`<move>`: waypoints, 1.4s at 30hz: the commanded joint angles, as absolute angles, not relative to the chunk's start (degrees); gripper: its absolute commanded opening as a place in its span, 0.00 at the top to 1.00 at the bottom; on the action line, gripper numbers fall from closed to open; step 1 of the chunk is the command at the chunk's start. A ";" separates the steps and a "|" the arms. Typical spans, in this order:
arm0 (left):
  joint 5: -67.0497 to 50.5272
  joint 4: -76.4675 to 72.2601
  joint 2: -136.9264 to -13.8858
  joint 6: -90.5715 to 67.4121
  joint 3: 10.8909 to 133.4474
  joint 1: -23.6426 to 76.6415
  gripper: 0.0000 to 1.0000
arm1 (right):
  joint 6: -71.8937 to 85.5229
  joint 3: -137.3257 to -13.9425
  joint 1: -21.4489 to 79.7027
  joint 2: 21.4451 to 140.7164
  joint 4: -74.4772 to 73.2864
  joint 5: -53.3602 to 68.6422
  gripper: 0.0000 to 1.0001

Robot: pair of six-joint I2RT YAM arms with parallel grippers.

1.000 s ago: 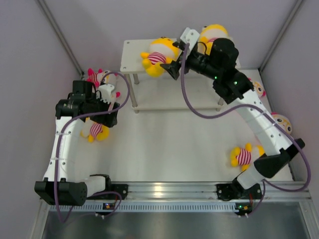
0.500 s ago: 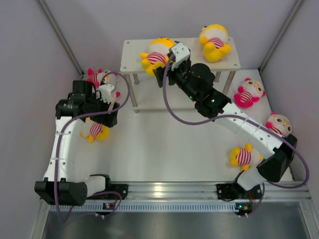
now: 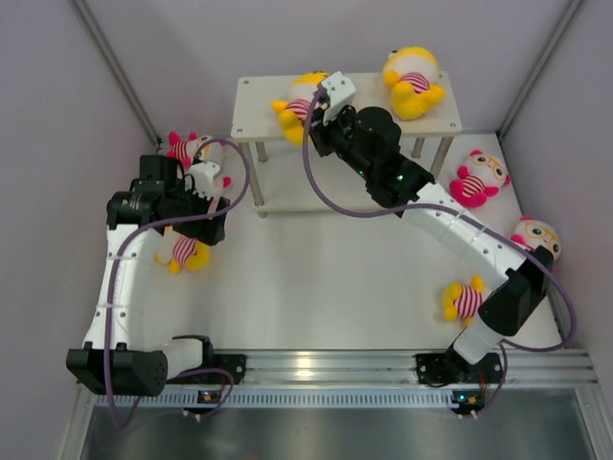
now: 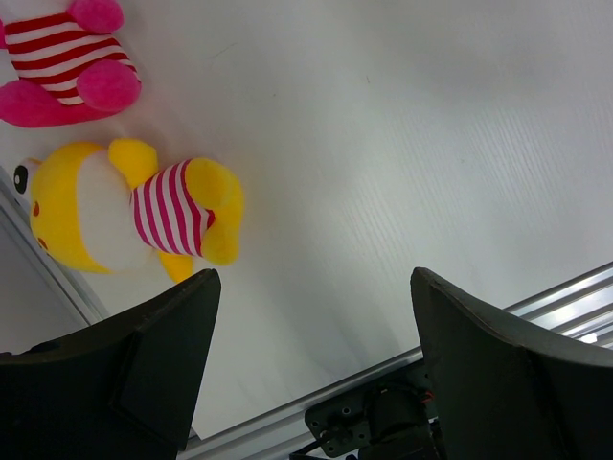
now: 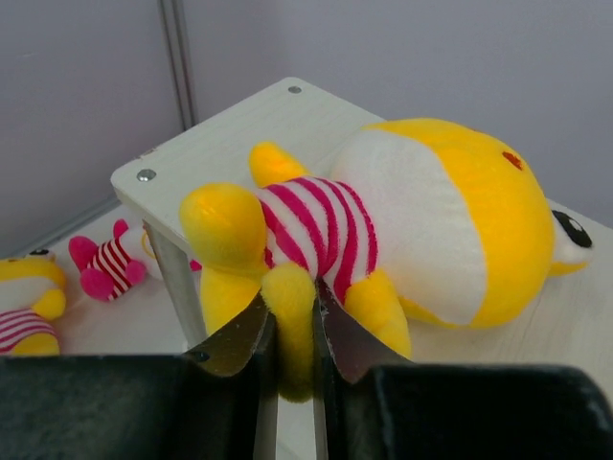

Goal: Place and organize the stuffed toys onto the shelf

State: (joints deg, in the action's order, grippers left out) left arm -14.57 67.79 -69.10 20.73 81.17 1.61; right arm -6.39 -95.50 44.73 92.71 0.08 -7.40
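Shelf (image 3: 254, 105): right end effector (image 5: 292, 309) newly tight on yellow doll (image 5: 421, 211)

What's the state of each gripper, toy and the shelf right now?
left shelf toy: lying on top board, leg gripped
right shelf toy: lying on top board, free
shelf: upright, two toys on top
right gripper: shut on left shelf toy
left gripper: open, empty
left yellow toy: on table, free
right yellow toy: on table, free
left pink toy: on table, free
two right pink toys: on table, free
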 commanded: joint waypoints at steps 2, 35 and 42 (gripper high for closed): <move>-14.68 68.82 -67.24 21.53 80.77 1.41 0.13 | -6.85 -104.75 36.94 91.57 -9.55 2.00 0.97; -14.50 69.17 -66.09 21.01 80.51 1.41 0.13 | -18.98 -122.08 16.79 102.92 -26.02 42.54 0.94; -14.24 69.17 -66.01 21.01 80.24 1.41 0.13 | -18.90 -122.70 16.08 102.48 -26.19 42.89 0.54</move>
